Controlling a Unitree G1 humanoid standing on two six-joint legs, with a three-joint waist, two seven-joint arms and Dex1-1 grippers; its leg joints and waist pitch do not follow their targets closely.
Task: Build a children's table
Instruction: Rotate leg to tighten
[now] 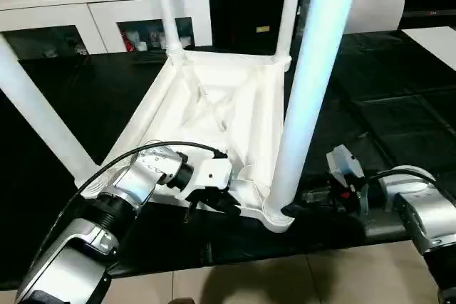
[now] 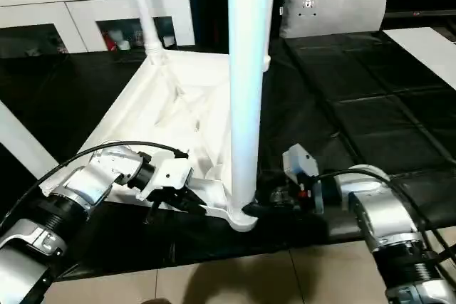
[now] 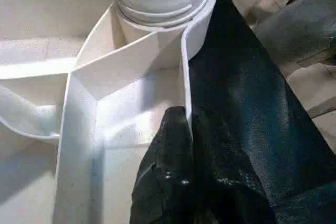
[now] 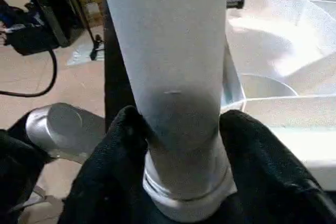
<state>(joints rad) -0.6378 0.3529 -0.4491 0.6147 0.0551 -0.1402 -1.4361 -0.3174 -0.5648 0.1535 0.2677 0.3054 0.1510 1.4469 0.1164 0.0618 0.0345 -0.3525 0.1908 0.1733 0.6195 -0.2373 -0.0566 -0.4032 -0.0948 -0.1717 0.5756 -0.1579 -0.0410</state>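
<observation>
Head view: children's table (image 1: 228,105) upside down on the black mat (image 1: 399,105), legs up. Left wrist: left claw (image 3: 190,124) clenched on the tabletop's rim wall beside the corner socket (image 3: 163,3). Right wrist: right claw (image 4: 181,124) grasping the near leg (image 4: 168,51) at its base.
</observation>
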